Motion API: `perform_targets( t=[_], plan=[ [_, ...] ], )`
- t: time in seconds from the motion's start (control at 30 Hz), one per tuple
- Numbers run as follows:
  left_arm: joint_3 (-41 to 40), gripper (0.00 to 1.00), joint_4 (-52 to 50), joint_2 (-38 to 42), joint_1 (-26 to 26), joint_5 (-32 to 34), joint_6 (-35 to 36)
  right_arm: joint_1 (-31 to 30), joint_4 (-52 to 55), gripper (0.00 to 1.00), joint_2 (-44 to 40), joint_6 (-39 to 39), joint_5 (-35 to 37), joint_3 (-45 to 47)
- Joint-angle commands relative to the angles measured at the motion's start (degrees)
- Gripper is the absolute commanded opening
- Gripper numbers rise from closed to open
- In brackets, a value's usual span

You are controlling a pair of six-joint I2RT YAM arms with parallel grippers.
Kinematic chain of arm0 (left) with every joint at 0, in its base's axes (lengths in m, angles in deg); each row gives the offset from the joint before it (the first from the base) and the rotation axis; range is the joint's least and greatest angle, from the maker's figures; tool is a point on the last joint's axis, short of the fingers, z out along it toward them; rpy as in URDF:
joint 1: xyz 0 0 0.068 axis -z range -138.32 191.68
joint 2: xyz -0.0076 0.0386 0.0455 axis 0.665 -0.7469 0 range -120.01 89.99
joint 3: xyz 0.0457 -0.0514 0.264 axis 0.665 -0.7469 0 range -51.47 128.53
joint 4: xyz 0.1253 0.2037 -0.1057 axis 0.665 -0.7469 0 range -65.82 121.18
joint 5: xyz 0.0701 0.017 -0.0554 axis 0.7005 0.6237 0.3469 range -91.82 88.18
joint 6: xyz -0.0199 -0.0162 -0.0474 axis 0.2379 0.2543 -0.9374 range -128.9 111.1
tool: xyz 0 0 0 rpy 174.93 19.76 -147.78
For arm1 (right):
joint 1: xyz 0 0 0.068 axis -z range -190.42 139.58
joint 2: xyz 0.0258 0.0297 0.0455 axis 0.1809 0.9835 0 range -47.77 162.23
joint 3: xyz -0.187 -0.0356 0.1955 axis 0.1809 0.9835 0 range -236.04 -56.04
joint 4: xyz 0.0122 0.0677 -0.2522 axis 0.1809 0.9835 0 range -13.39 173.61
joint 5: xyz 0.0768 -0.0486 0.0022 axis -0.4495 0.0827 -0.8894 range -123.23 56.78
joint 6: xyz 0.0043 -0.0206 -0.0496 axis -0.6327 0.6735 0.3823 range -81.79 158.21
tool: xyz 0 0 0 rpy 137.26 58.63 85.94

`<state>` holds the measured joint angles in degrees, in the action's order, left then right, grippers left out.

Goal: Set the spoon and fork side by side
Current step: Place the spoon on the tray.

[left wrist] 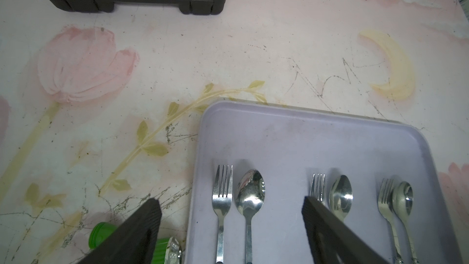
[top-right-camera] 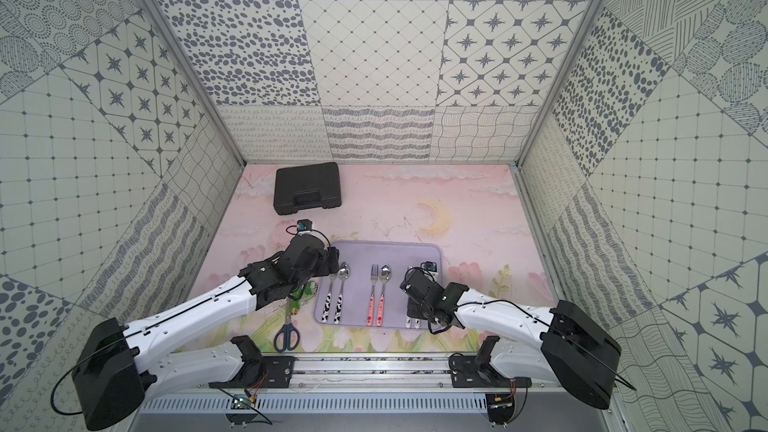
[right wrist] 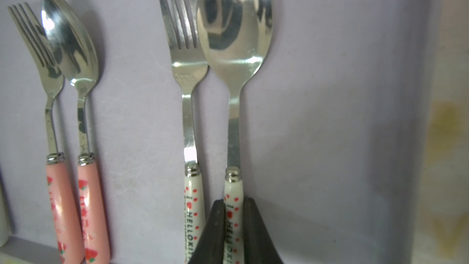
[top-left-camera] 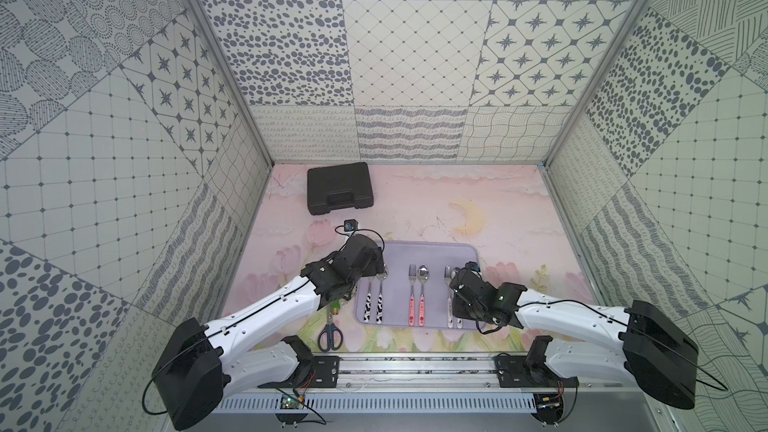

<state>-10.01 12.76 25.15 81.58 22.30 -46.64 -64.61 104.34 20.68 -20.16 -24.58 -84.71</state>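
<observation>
On the lilac tray lie three fork-and-spoon pairs, heads toward the back. My right gripper is shut on the white, red-dotted handle of the rightmost spoon. Its matching fork lies close on its left, parallel, and the spoon bowl touches or overlaps the fork head's edge. In the top views the right wrist hides part of this pair. My left gripper hangs open above the cow-patterned fork and spoon, holding nothing. The pink-handled fork and spoon lie in the middle.
A black plastic case stands at the back left of the floral mat. Blue-handled scissors and a green bottle lie just left of the tray. Patterned walls close in three sides.
</observation>
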Motion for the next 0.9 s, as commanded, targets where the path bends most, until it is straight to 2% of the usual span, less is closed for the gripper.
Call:
perform_targets(
  t=[0.0, 0.5, 0.87],
  plan=[
    [-0.3, 0.92, 1.0, 0.2, -0.3, 1.0, 0.6, -0.9, 2.2, 0.08, -0.6, -1.6, -0.6, 1.8],
    [-0.3, 0.92, 0.9, 0.3, -0.4, 1.2, 0.5, -1.0, 2.8, 0.18, -1.5, -2.4, 0.7, 2.0],
    [-0.3, 0.92, 0.8, 0.3, -0.4, 1.3, 0.5, -0.8, 6.7, 0.39, -3.6, -0.2, 2.4, -0.4]
  ],
)
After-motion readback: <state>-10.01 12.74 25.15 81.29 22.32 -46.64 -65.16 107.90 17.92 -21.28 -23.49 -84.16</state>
